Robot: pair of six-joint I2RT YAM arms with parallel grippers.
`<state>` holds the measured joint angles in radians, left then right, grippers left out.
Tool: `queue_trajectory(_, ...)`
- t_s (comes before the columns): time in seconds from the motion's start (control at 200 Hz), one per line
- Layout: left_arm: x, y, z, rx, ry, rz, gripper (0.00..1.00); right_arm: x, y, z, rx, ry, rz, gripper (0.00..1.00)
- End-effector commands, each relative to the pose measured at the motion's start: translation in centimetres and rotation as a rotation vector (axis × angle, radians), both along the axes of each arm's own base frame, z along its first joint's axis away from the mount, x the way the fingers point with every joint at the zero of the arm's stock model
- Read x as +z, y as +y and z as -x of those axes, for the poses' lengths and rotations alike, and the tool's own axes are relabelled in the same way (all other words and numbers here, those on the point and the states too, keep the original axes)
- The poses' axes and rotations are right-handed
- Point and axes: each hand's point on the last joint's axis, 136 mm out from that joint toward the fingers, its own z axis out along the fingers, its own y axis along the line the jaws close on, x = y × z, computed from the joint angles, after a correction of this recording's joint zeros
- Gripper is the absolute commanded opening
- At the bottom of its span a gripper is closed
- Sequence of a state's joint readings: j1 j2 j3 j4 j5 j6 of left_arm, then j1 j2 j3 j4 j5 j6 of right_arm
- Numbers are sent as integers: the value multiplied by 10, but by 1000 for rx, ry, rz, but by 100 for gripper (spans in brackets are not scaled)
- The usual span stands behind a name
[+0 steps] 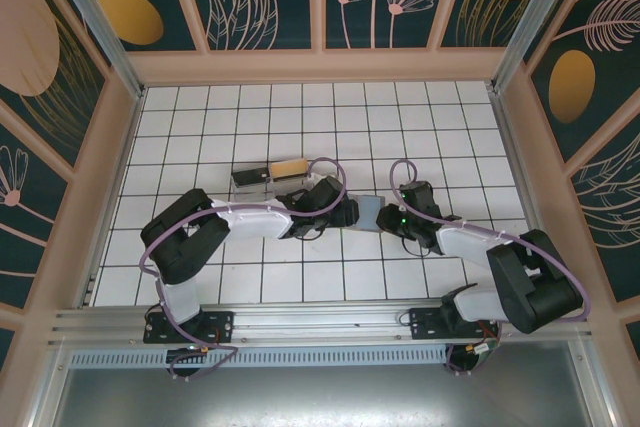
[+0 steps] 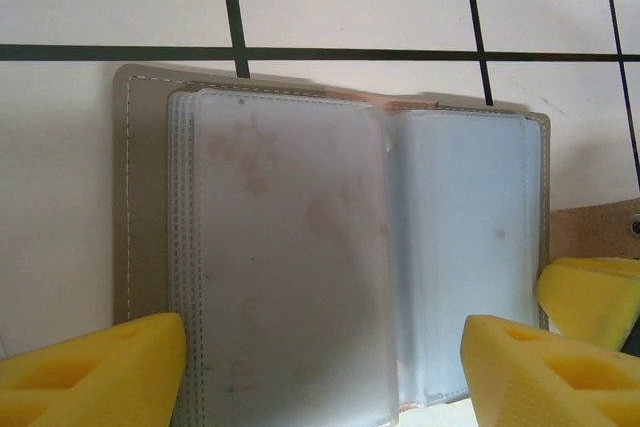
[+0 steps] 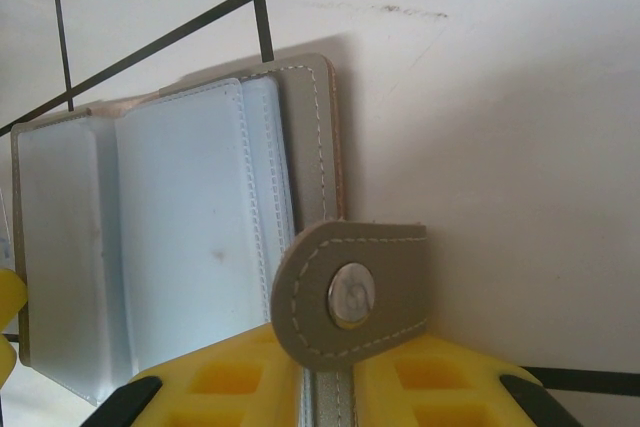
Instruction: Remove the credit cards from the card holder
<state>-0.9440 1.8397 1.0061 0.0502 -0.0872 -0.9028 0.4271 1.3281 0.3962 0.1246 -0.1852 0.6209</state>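
Yellow right pincer (image 3: 326,387) on card holder (image 3: 180,237)

No legible text, number or brand. Holder (image 3: 200,227): strap snap (image 3: 349,297) carries embossed mark, illegible. Faint reddish print shows through left sleeve (image 2: 290,247), too blurred to read.

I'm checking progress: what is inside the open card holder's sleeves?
The card holder lies open. A faint reddish print shows through its left sleeve. The stacked cloudy sleeves hide anything deeper.
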Motion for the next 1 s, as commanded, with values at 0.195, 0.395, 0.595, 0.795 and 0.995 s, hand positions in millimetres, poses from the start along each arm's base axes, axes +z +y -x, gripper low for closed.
queue_trajectory(0.195, -13, -5, 6, -37, 45, 11, 73, -7, 4, 7, 8, 25, -14, 23)
queue_trajectory(0.395, -9, -11, 7, -63, 42, 39, 73, -8, 4, 8, 9, 27, -11, 23)
queue_trajectory(0.595, -5, -17, 9, -85, 39, 69, 77, -8, 4, 7, 8, 27, -12, 23)
queue_trajectory(0.795, -3, -17, 9, -89, 35, 76, 83, -9, 3, 8, 8, 29, -9, 23)
queue_trajectory(0.995, 1, -17, 8, -90, 21, 71, 99, -9, 4, 8, 10, 28, -10, 23)
